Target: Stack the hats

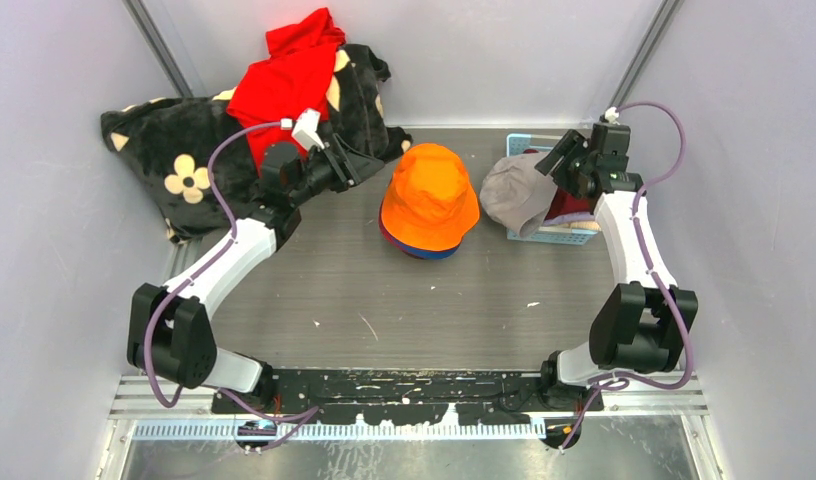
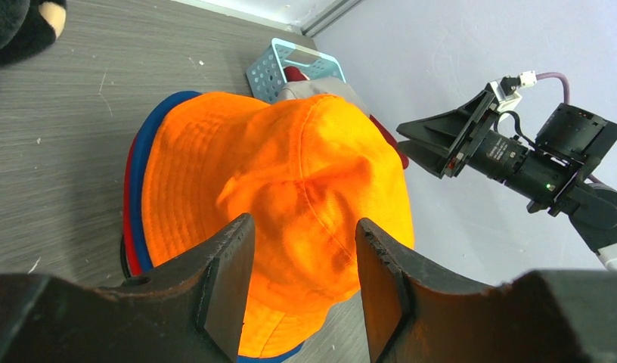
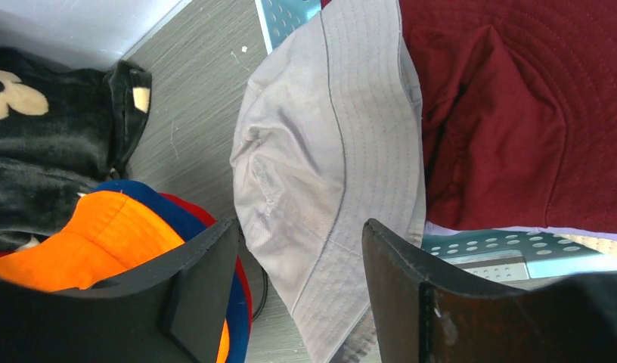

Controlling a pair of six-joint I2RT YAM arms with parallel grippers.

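Note:
An orange hat (image 1: 430,197) sits on top of a blue hat (image 1: 436,253) and a red hat (image 2: 127,198) in the middle of the table; it fills the left wrist view (image 2: 275,189). A grey hat (image 1: 514,192) hangs over the left rim of a light blue basket (image 1: 574,237), with a maroon hat (image 3: 517,98) beside it inside. A cream hat is not visible. My left gripper (image 1: 362,160) is open and empty, left of the stack. My right gripper (image 1: 559,160) is open and empty above the grey hat (image 3: 328,166).
A black blanket with cream flowers (image 1: 174,165) lies at the back left with a bright red garment (image 1: 289,75) on it. The enclosure walls stand close behind and on both sides.

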